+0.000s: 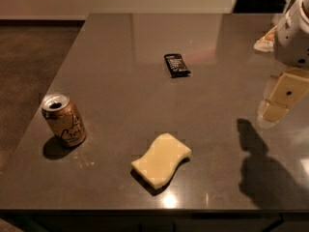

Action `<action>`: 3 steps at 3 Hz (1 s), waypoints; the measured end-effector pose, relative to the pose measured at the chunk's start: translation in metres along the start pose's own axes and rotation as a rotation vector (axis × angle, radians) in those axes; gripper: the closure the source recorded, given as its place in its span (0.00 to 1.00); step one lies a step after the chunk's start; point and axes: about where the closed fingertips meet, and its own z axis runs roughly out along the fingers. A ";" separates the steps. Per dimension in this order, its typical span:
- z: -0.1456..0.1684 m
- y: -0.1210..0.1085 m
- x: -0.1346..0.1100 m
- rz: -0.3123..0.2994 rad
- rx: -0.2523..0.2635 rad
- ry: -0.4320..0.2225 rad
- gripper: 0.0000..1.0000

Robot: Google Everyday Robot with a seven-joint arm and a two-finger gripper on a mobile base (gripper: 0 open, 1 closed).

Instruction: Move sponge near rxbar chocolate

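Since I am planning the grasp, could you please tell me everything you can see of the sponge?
The sponge is a pale yellow foam block with wavy long sides, thick and soft-looking. It lies flat near the front edge of the dark table, turned at a slant, with a shadow along its lower left side. Only the table touches it. The gripper hangs at the right of the view, well apart from it.

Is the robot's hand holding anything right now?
Nothing. The gripper hangs empty over the right side of the table, and the sponge lies by itself, far from it.
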 end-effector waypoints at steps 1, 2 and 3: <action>0.000 0.000 0.000 0.000 0.000 0.000 0.00; 0.006 0.013 -0.007 -0.009 -0.034 -0.073 0.00; 0.018 0.047 -0.022 -0.022 -0.087 -0.193 0.00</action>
